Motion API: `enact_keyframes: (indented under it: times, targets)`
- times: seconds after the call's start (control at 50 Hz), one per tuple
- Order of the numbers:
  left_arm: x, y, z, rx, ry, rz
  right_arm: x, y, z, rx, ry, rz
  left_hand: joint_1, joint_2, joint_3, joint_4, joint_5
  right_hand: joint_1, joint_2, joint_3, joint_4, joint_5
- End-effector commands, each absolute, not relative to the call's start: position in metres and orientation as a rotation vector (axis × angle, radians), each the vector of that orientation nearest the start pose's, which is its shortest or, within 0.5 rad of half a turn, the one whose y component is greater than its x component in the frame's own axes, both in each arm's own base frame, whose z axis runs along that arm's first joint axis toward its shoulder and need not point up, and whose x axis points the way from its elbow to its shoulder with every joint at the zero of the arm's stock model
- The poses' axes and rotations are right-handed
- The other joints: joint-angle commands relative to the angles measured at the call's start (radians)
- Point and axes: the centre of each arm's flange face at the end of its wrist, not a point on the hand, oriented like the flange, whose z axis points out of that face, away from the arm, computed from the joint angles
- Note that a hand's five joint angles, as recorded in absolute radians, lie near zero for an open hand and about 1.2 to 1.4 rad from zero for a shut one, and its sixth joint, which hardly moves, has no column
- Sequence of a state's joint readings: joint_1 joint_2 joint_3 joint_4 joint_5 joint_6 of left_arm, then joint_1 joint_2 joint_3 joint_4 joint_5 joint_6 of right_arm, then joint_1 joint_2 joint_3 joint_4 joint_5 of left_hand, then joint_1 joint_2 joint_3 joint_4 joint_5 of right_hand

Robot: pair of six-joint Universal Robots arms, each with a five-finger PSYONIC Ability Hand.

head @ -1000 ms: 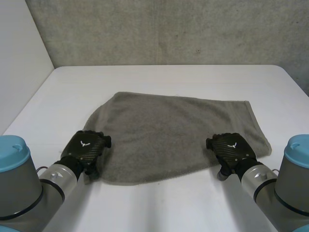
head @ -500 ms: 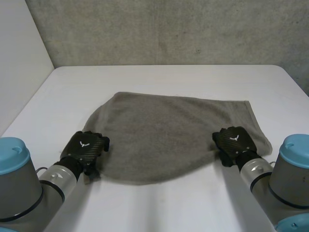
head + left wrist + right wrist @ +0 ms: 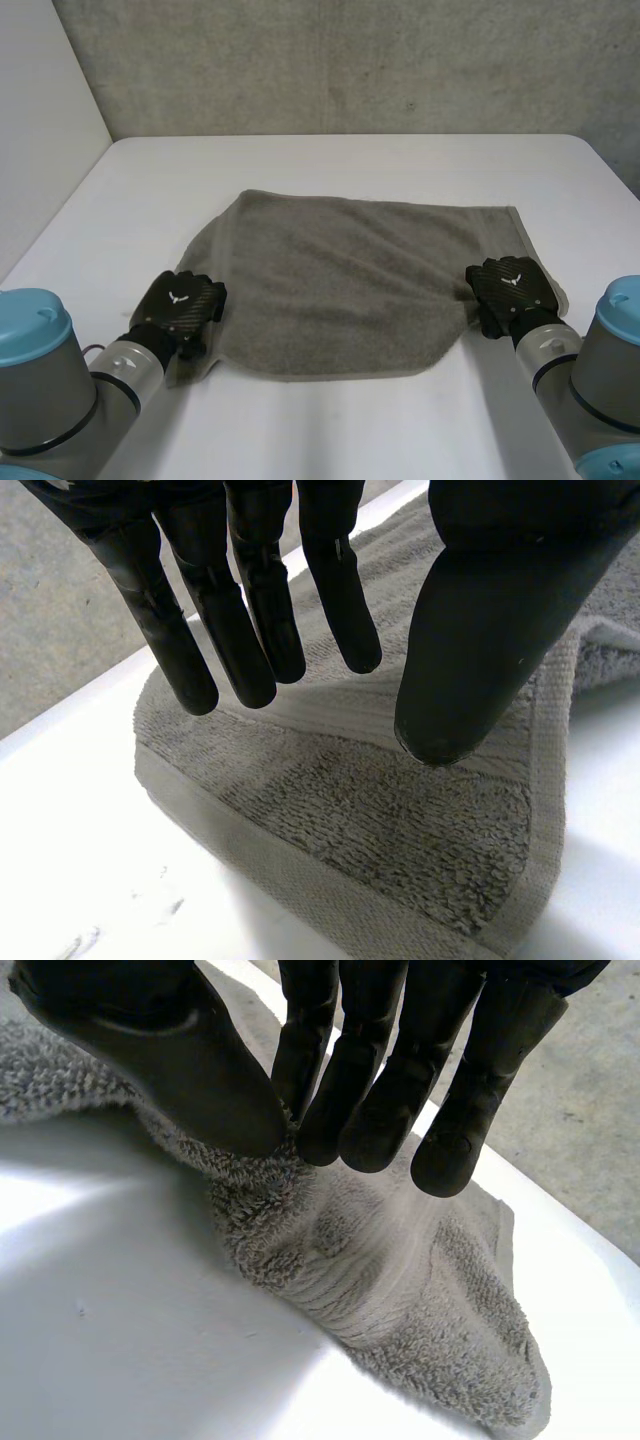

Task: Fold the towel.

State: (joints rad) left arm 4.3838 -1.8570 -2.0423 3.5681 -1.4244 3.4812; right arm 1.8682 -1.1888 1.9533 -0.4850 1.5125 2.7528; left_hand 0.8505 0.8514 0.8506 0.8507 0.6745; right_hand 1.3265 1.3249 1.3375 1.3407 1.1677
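A grey towel (image 3: 350, 275) lies spread on the white table (image 3: 350, 160), its near edge uneven. My left hand (image 3: 178, 305) rests over the towel's near left corner. In the left wrist view its fingers (image 3: 250, 610) are straight and stand apart from the thumb, just above the towel's hemmed corner (image 3: 380, 820), with no cloth between them. My right hand (image 3: 512, 285) is at the near right corner. In the right wrist view the thumb (image 3: 170, 1050) and fingers pinch a bunched ridge of towel (image 3: 380, 1280), lifting it slightly off the table.
A pale side wall (image 3: 40, 130) runs along the table's left edge. A concrete wall (image 3: 350, 60) stands behind its far edge. Bare table surface lies in front of the towel between my arms.
My right hand has moved right along the towel's near edge and closed on the cloth, bunching it. The left hand stayed at its corner, its fingers drawing somewhat nearer the thumb.
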Motion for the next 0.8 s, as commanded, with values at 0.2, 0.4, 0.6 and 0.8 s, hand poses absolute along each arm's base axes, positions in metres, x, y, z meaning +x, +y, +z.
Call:
enact_keyframes:
  times: [0.2,0.4,0.6,0.8]
  targets:
    - [-0.230,-0.207,0.122,1.050,2.492,-1.849,0.222,-0.254,0.121,-0.912,2.352,-1.887,-0.599,-0.600,-0.599,-0.599,-0.597,0.070,0.071,0.059,0.056,0.054]
    - [-0.232,-0.209,0.121,1.053,2.492,-1.852,0.222,-0.254,0.120,-0.914,2.352,-1.884,-0.584,-0.585,-0.584,-0.584,-0.583,0.070,0.071,0.059,0.056,0.054]
    - [-0.245,-0.216,0.110,1.077,2.512,-1.853,0.222,-0.254,0.119,-0.913,2.356,-1.881,-0.520,-0.520,-0.520,-0.520,-0.518,0.070,0.071,0.059,0.056,0.054]
    - [-0.253,-0.232,0.117,0.970,2.520,-1.964,0.222,-0.254,0.119,-0.916,2.357,-1.879,-0.028,-0.029,-0.028,-0.028,-0.027,0.070,0.071,0.059,0.056,0.054]
